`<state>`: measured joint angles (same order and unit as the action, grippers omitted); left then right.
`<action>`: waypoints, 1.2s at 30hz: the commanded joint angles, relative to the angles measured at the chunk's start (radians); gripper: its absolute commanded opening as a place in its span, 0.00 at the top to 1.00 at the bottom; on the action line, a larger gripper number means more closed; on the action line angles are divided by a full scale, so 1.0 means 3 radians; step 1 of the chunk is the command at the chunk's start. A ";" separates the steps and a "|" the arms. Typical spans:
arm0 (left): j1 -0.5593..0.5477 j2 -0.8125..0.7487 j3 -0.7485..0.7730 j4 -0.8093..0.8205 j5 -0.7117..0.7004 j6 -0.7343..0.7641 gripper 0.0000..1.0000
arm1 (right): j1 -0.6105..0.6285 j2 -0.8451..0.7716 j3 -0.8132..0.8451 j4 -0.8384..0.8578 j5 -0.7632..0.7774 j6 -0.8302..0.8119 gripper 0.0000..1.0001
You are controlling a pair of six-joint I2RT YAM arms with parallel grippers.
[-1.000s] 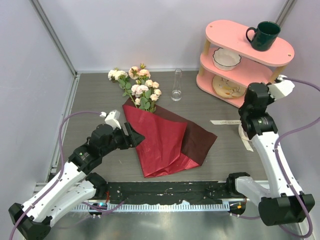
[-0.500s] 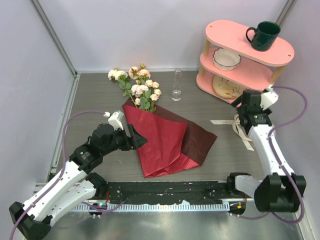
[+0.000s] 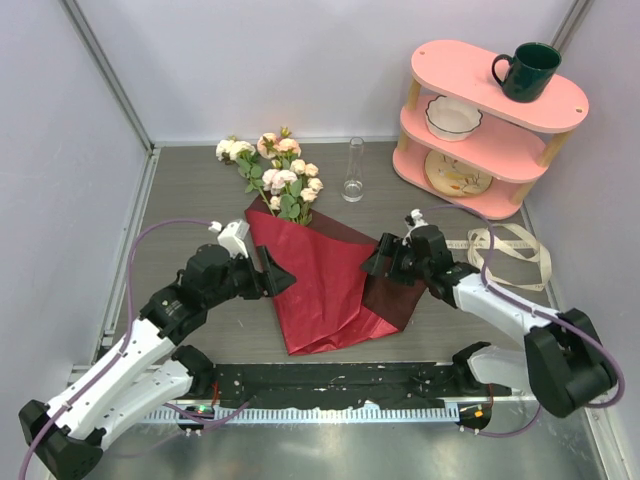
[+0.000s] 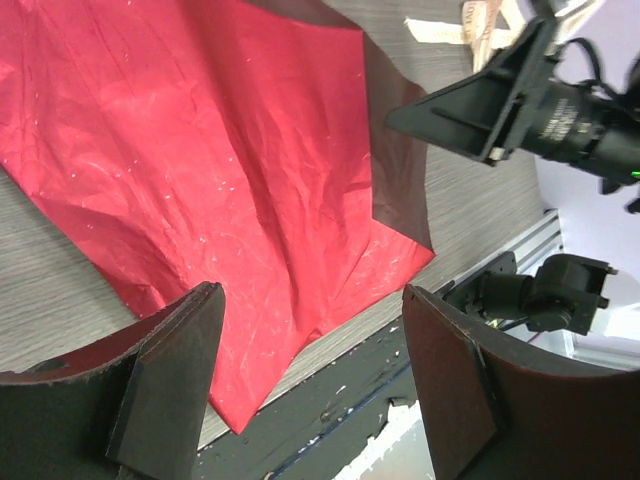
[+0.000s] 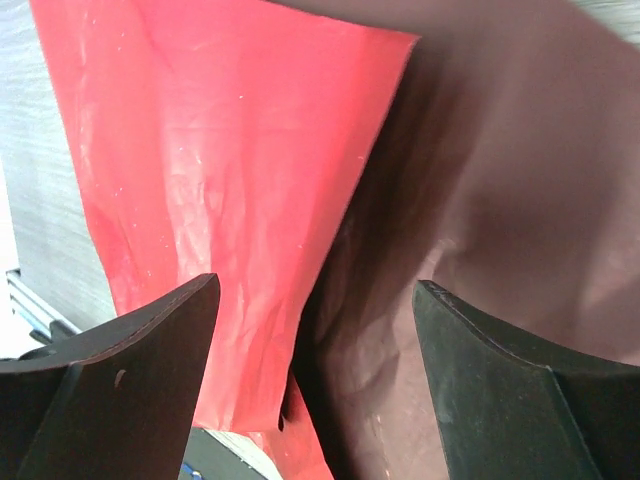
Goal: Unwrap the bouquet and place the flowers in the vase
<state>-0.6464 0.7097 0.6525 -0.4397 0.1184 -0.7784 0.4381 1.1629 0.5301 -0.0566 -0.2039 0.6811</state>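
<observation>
Both arms stretch toward the wrapping paper (image 3: 325, 285), only the right one low — left claw (image 3: 280, 278) and right claw (image 3: 373, 259) gape wide.

A dark green mug (image 3: 528, 70) tops the pink shelf (image 3: 450, 65), a white bowl (image 3: 452, 117) on its middle tier.

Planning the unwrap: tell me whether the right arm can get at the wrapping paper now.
Probably yes: the right end effector hangs open just above the wrapping paper, nothing in between.

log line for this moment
left gripper: open, high above wrapping paper | right gripper: open, over wrapping paper | flowers: stems in wrapping paper | vase: empty | ribbon: off
</observation>
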 commanded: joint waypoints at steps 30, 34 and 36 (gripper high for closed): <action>0.0007 -0.0812 0.1645 -0.0892 -0.0742 0.0166 0.24 | 0.1869 0.1008 0.1487 0.0855 -0.0416 -0.0481 0.06; 0.0007 -0.0552 0.1568 -0.0917 -0.0829 0.0069 0.25 | 0.1118 0.0730 0.1138 0.0614 -0.0414 -0.0409 0.04; 0.0012 -0.0403 0.1502 -0.0978 -0.0870 -0.0078 0.25 | 0.0785 0.0853 0.1183 0.0293 -0.0668 -0.0475 0.04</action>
<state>-0.6464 0.4988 1.1370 -0.6960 -0.1013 -0.7376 0.8070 1.3914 0.9009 0.1886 -0.3515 0.5919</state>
